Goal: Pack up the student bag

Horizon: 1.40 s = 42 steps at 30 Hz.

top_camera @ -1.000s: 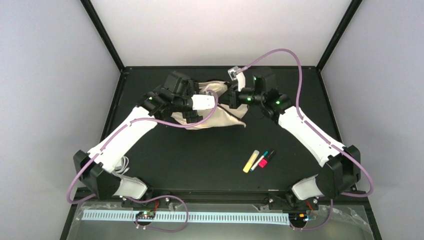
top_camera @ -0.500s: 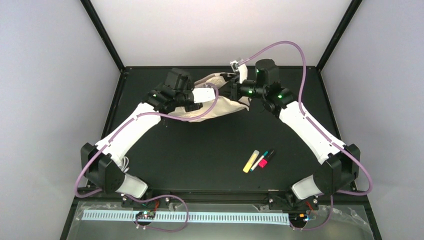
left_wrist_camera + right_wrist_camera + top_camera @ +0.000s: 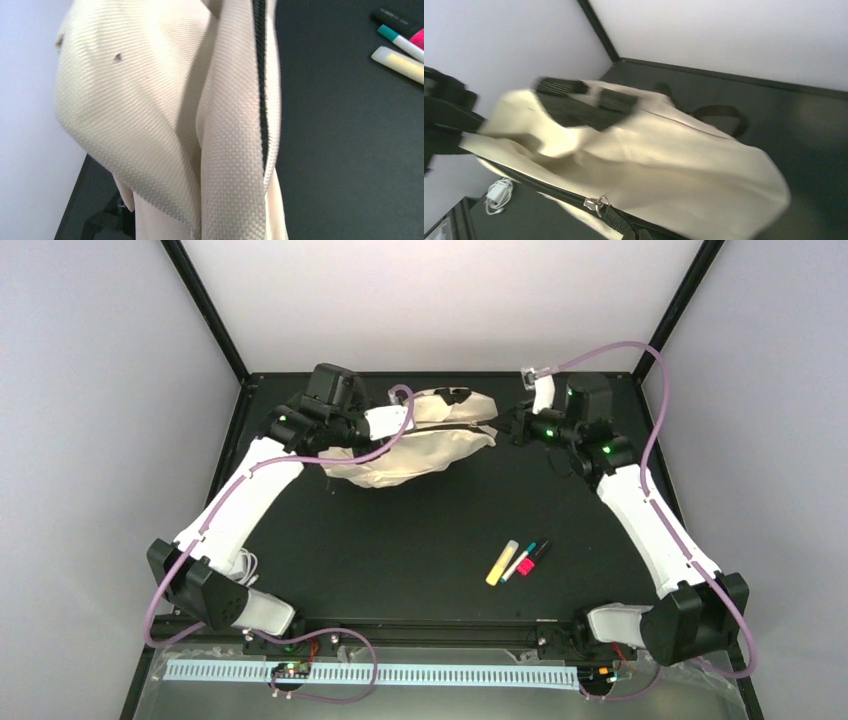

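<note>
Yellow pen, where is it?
In the top view the yellow pen lies on the table, right of the middle, close beside a green pen and a pink pen, apart from the bag at the back.

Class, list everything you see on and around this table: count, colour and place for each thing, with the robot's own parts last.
student bag: one, cream with dark zipper, stretched across the far side.
highlighter: one, yellow, right of centre.
pen: one, white with teal cap, beside highlighter.
marker: pink and black, beside pen; one or two unclear.
charger cable: one, white, near-left area.
table: one, black.
arms: two, white and black, purple cables.
left tool: shut on bag's left end.
right tool: shut on bag's right end.
</note>
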Available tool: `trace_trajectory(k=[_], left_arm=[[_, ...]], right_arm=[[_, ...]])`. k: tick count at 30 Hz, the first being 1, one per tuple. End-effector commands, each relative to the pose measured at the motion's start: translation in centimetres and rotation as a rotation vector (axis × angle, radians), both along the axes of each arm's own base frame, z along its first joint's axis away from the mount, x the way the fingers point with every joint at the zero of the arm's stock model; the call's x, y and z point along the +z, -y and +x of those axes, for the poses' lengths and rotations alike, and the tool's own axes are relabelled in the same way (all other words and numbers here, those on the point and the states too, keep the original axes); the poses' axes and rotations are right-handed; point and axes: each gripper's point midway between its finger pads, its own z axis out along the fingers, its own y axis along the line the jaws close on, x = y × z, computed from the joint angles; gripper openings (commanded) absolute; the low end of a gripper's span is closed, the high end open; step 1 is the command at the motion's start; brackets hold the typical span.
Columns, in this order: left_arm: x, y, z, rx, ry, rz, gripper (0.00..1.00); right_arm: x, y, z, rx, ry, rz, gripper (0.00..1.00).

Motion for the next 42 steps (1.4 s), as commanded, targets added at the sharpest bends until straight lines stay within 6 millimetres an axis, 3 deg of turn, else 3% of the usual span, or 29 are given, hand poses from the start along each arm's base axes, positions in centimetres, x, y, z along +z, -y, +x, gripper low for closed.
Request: trace_trajectory(k=[1, 6, 11, 14, 17, 20, 25, 27, 29, 33, 38, 40, 42], left_arm=[[5.2, -2.5, -1.0, 0.076, 0.004, -0.096, 0.02], [8.9, -3.8, -2.1, 0.08, -0.015, -0.231, 0.02], [10.0, -4.0, -4.0, 0.031, -0.068, -0.314, 0.02], [10.9, -4.0, -5.1, -0.005, -0.113, -0.387, 0.02], [11.4, -5.0, -5.1, -0.018, -0.186, -0.493, 0.01], [10.2, -6.0, -4.4, -0.01, -0.243, -0.541, 0.02], [4.3, -6.9, -3.5, 0.036, -0.257, -0.457, 0.4], [3.3, -7.6, -3.4, 0.078, -0.21, -0.42, 0.67], [3.5, -8.1, -3.0, 0.107, -0.144, -0.396, 0.79], [6.0, -8.0, -3.6, 0.062, -0.094, -0.378, 0.99], [13.5, -8.0, -4.2, 0.018, 0.074, -0.341, 0.99], [15.0, -7.2, -3.8, 0.0, 0.089, -0.352, 0.99], [15.2, -4.9, -3.6, -0.043, 0.107, -0.344, 0.99]], right_arm=[[-1.9, 5.2, 2.0, -0.212, 0.002, -0.026, 0.01], [-4.2, 10.0, 3.5, -0.373, -0.025, 0.014, 0.01], [-4.1, 10.0, 4.2, -0.349, -0.017, -0.008, 0.01], [-1.0, 9.2, 4.1, -0.301, 0.032, 0.001, 0.01], [4.5, 7.6, 3.2, -0.251, 0.142, -0.002, 0.01], [8.6, 5.8, 2.1, -0.198, 0.22, 0.019, 0.01], [11.0, 0.2, 0.5, -0.056, 0.269, 0.042, 0.01], [11.2, -1.8, 0.3, -0.005, 0.266, 0.058, 0.01], [11.4, -3.4, 0.2, 0.035, 0.269, 0.057, 0.01], [11.6, -4.9, -0.1, 0.08, 0.257, 0.07, 0.01], [11.7, -4.7, -0.8, 0.081, 0.262, 0.089, 0.01], [11.4, -4.7, -0.8, 0.083, 0.253, 0.086, 0.01], [11.2, -4.8, -0.8, 0.084, 0.248, 0.087, 0.01]])
